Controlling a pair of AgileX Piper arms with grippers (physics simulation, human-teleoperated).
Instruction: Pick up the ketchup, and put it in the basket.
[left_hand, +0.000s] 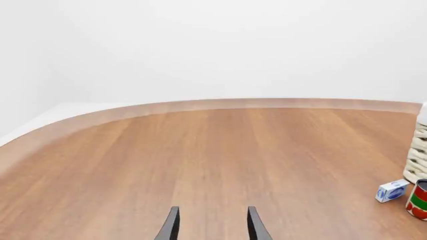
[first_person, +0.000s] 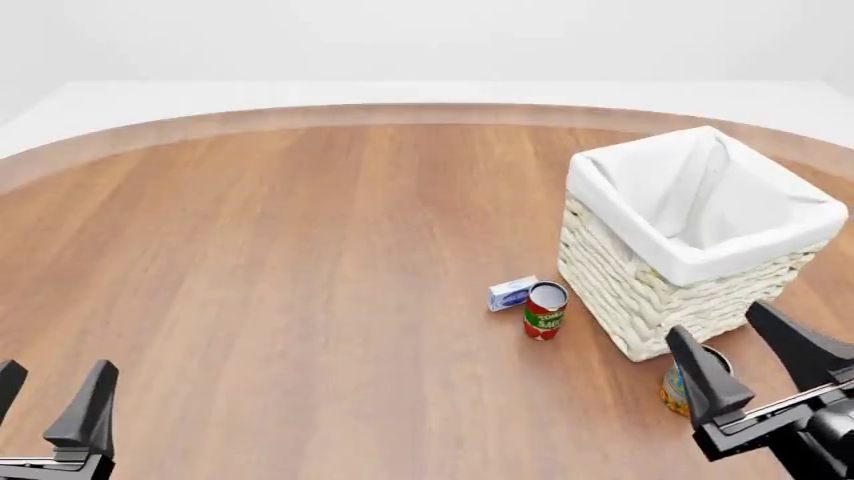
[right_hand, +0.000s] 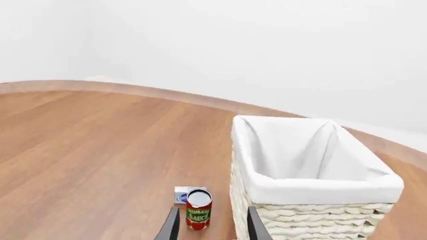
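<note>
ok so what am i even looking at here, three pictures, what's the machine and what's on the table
These are simulator renders of two robot arms at a round wooden table. The wide picture looks down from behind the arms: the left gripper sits at the bottom left, the right gripper at the bottom right. The other two pictures come from cameras on each wrist, looking out along the dark fingers. Both grippers are open and hold nothing. On the table stand a white-lined wicker basket, a red and green tomato sauce can, a small blue and white box beside it, and another can partly hidden behind the right fingers. No ketchup bottle shows in any picture.
</note>
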